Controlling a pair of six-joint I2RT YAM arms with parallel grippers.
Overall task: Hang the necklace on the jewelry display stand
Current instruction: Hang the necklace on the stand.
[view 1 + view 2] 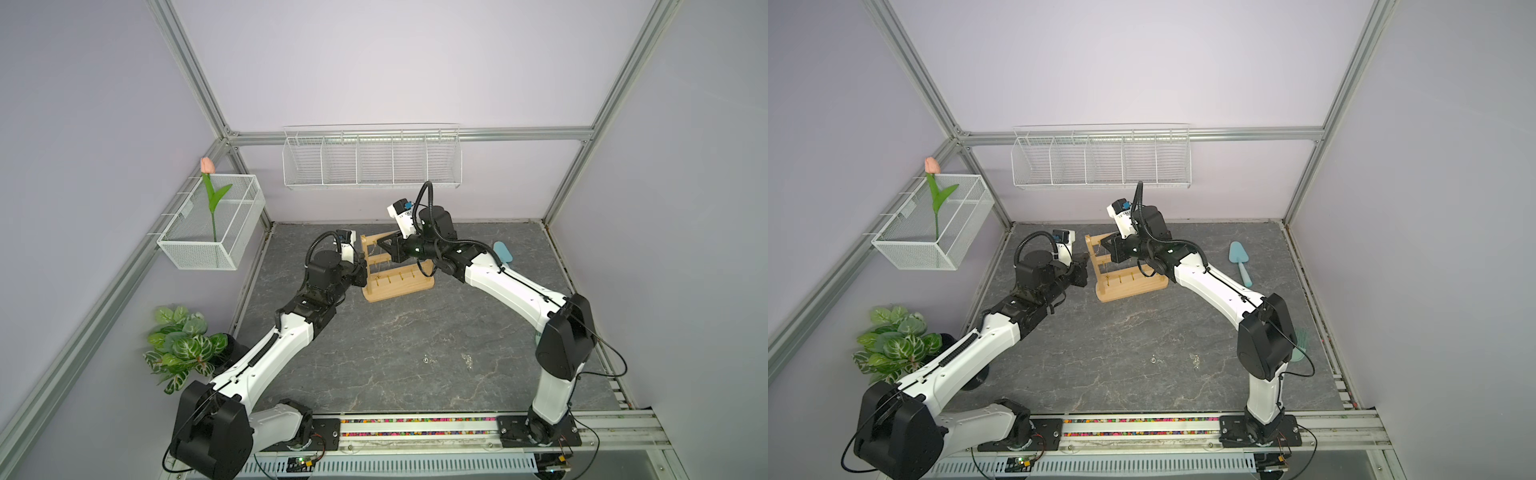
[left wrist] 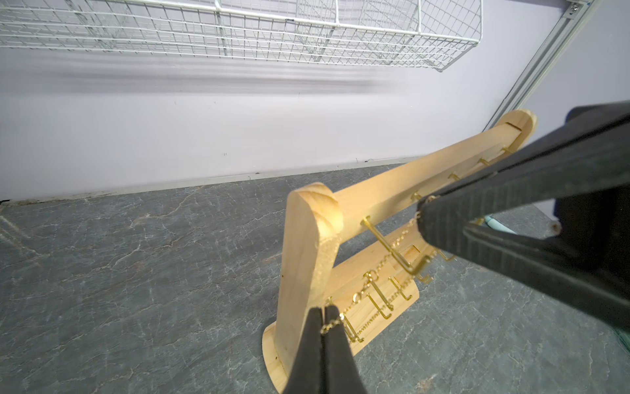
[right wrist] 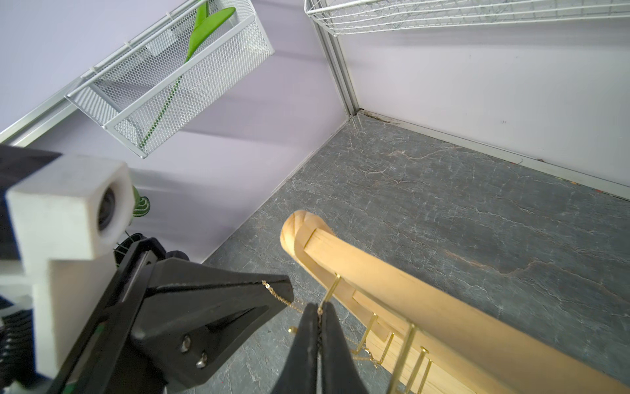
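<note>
At the top bar of the stand (image 2: 375, 201), by the upright on your left arm's side, the necklace (image 3: 284, 301) is stretched between the 2 arms. As far as the views show, it is not yet on a hook. The left end effector (image 2: 323, 312) is pressed together on the chain near 1 end. The right end effector (image 3: 318, 308) pinches it just beside the end hook (image 3: 332, 288).

I judge looping and releasing remain. Your left fingers sit just beside the upright and the lower hooks crowd underneath, so room is tight. The table (image 1: 374, 353) in front is open.
</note>
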